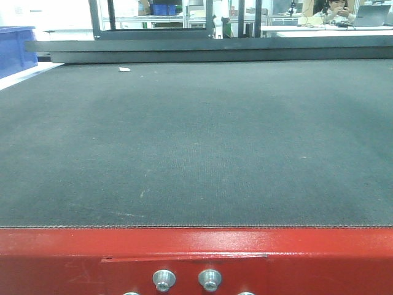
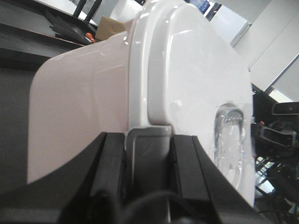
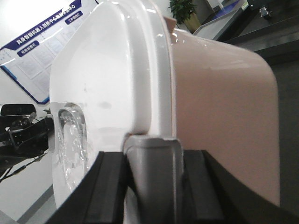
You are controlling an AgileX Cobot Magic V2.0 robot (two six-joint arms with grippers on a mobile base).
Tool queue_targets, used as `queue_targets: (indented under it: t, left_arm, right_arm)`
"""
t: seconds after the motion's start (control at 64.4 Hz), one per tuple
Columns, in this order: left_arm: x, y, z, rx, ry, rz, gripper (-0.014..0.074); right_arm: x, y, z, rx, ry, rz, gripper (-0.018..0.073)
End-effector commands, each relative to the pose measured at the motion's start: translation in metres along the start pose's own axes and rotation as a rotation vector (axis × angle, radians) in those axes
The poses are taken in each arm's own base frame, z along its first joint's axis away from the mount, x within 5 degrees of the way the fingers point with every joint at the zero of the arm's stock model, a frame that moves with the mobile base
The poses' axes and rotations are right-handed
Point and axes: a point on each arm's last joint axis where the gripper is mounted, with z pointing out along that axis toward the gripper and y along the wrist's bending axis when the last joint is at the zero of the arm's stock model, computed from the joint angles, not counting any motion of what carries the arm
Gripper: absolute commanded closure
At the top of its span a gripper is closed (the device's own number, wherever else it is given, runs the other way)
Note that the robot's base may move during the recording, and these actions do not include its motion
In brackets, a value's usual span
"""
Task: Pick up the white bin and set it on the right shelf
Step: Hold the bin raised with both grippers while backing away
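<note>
Left gripper (image 2: 148, 140) clamps the grey latch (image 2: 149, 161) of the pale pinkish-white rectangular plastic bin (image 2: 79, 107) at six o'clock. Right gripper (image 3: 153, 158) grips likewise.

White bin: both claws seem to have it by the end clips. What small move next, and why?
Probably swing slowly right, arms level. The left claw and right claw each clamp a grey clip of the white bin, yet the front view shows only the red-framed table, no steel shelf.

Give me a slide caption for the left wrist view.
Left tool grips the grey latch on the rim of the lidded white bin.
</note>
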Motion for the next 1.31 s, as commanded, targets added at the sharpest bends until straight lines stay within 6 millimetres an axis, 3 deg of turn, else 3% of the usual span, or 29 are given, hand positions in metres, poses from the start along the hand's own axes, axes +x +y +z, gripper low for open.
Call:
queue_targets:
  t: [0.0,0.326,0.544,1.29]
  left_arm:
    - [0.014,-0.057,0.002,0.283,0.146,0.060,0.0721]
    - [0.041,-0.051,0.015,0.325,0.214,0.004,0.0721]
    - [0.041,-0.053,0.017,0.333,0.206,-0.001,0.0722]
    - [0.040,-0.054,0.017,0.337,0.202,-0.004,0.0722]
  right_arm:
    - [0.007,0.068,-0.011,-0.316,0.119,-0.083,0.0501]
    - [0.014,0.064,-0.011,-0.298,0.138,-0.069,0.0501]
    - [0.021,0.055,-0.009,-0.279,0.158,-0.038,0.0501]
    - [0.019,0.051,-0.008,-0.236,0.136,-0.042,0.0501]
